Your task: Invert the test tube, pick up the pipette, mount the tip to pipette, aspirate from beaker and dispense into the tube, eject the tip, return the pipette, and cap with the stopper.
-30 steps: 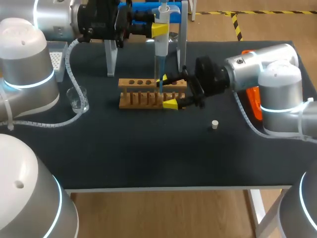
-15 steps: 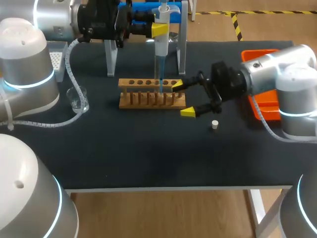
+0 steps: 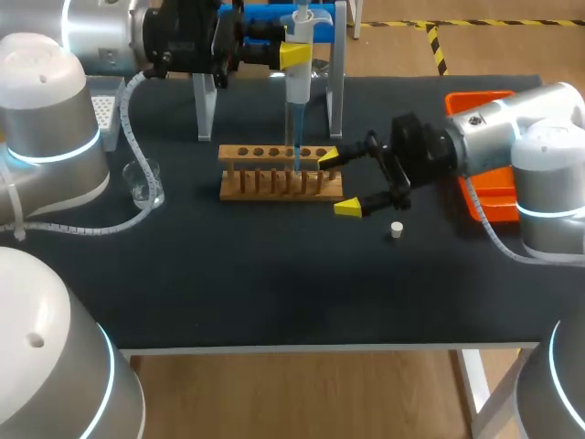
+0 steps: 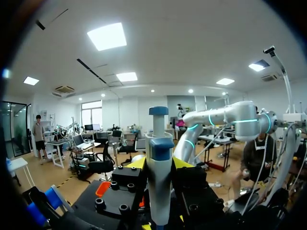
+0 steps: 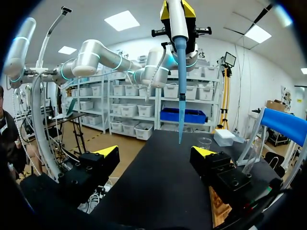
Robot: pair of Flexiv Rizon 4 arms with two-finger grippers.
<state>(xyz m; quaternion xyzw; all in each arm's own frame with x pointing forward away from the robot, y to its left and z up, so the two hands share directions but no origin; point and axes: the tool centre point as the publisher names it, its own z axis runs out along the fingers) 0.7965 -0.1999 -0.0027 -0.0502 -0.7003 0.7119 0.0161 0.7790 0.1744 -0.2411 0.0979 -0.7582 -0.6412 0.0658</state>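
Left tool (image 3: 297, 57) clamped on the white pipette with blue tip (image 3: 298, 87), its point in the air, clear of the brown wooden tube rack (image 3: 274, 183); I'd dispense slowly, plumb. Right tool (image 3: 337, 182) gapes beside the rack's end.

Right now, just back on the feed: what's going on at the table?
The left gripper is shut on the pipette, holding it upright with its blue tip pointing down at the wooden test tube rack. The right gripper sits at the rack's right end, jaws open with nothing between them. The white stopper lies on the table near that gripper, not yet used. The beaker stands off to the rack's left.
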